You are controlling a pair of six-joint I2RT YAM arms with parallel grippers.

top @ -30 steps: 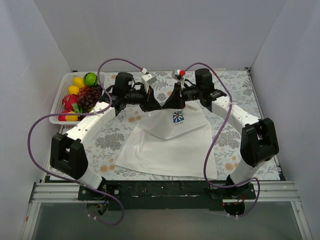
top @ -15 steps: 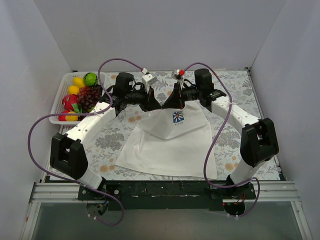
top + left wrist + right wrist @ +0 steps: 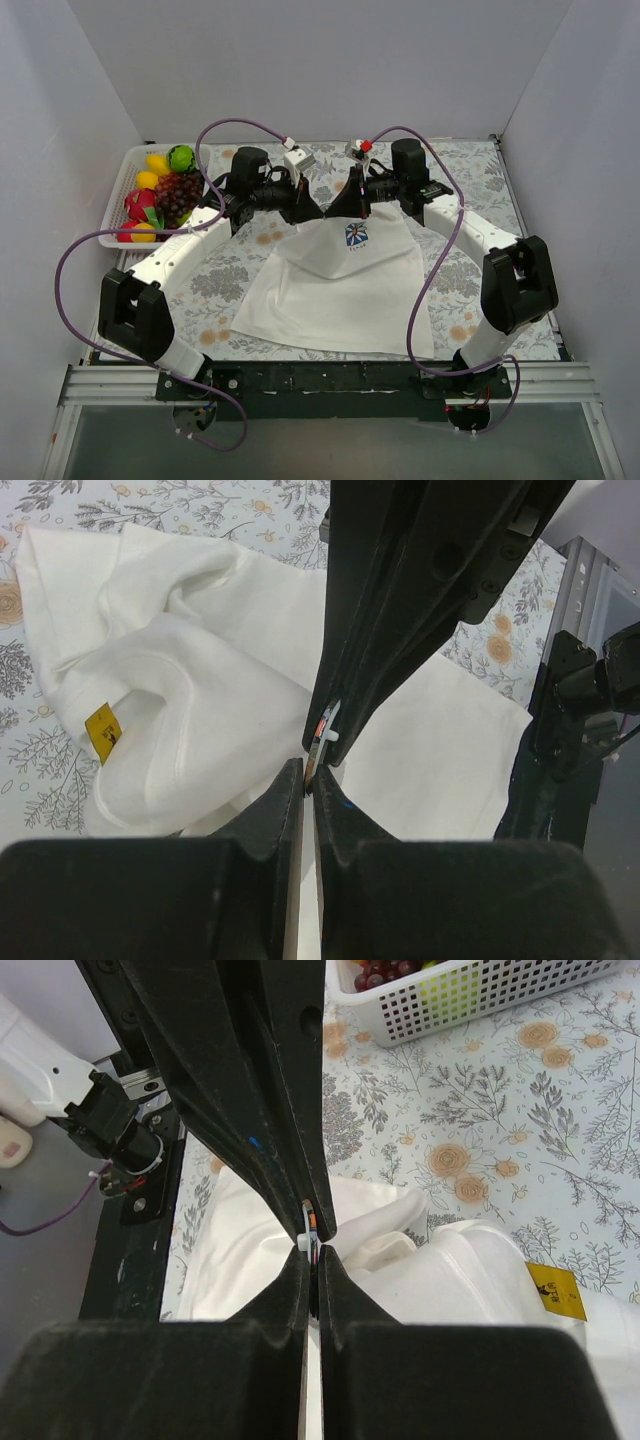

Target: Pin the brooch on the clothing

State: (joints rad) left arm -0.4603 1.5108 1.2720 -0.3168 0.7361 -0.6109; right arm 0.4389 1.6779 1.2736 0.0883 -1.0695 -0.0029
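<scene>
The white T-shirt point(image 3: 340, 290) lies on the floral cloth, its blue-and-white logo point(image 3: 356, 236) facing up. My left gripper point(image 3: 317, 210) and right gripper point(image 3: 334, 210) meet tip to tip just above the shirt's collar end. Both are shut on the brooch, which shows edge-on as a thin brownish sliver with a small white piece in the left wrist view point(image 3: 319, 740) and in the right wrist view point(image 3: 311, 1226). The bunched shirt lies under the tips point(image 3: 200, 710) point(image 3: 480, 1270). The brooch is hidden by the fingers in the top view.
A white basket point(image 3: 118, 200) of toy fruit stands at the back left and also shows in the right wrist view point(image 3: 480, 995). A yellow tag point(image 3: 103, 728) sits inside the collar. Grey floral cloth point(image 3: 470, 300) covers the table around the shirt.
</scene>
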